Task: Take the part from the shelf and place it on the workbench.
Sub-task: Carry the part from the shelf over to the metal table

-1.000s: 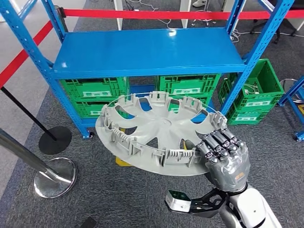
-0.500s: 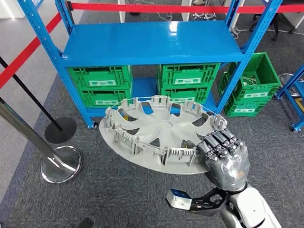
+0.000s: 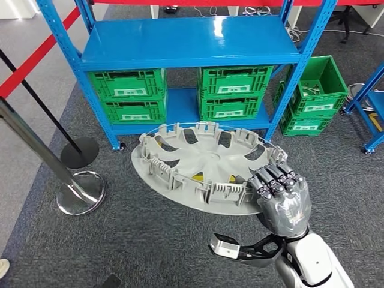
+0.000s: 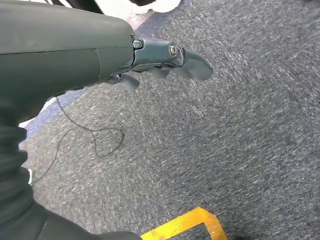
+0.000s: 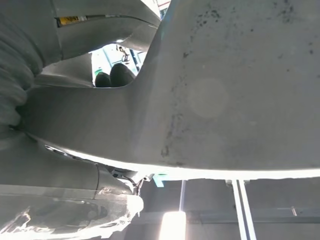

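The part is a large grey plastic wheel cover [image 3: 204, 167], held roughly level in the air in front of the blue shelf [image 3: 190, 42], inner ribbed side up. My right hand [image 3: 281, 201] grips its rim at the near right edge, fingers curled over the top. In the right wrist view the cover's smooth underside [image 5: 226, 85] spans the picture, with my right hand [image 5: 22, 75] clamped on its edge. My left hand [image 4: 166, 57] hangs over grey carpet with its fingers spread and nothing in it.
Green crates [image 3: 129, 93] sit on the shelf's lower level, and another green crate [image 3: 314, 96] stands on the floor to the right. A chrome stanchion base [image 3: 80, 192] and a black one [image 3: 80, 152] stand left. Yellow floor marking [image 4: 188, 222] lies on the carpet.
The whole view has shifted: the shelf and crates sit farther off and higher in the picture, so the camera has backed away. My right hand keeps its grip on the wheel cover.
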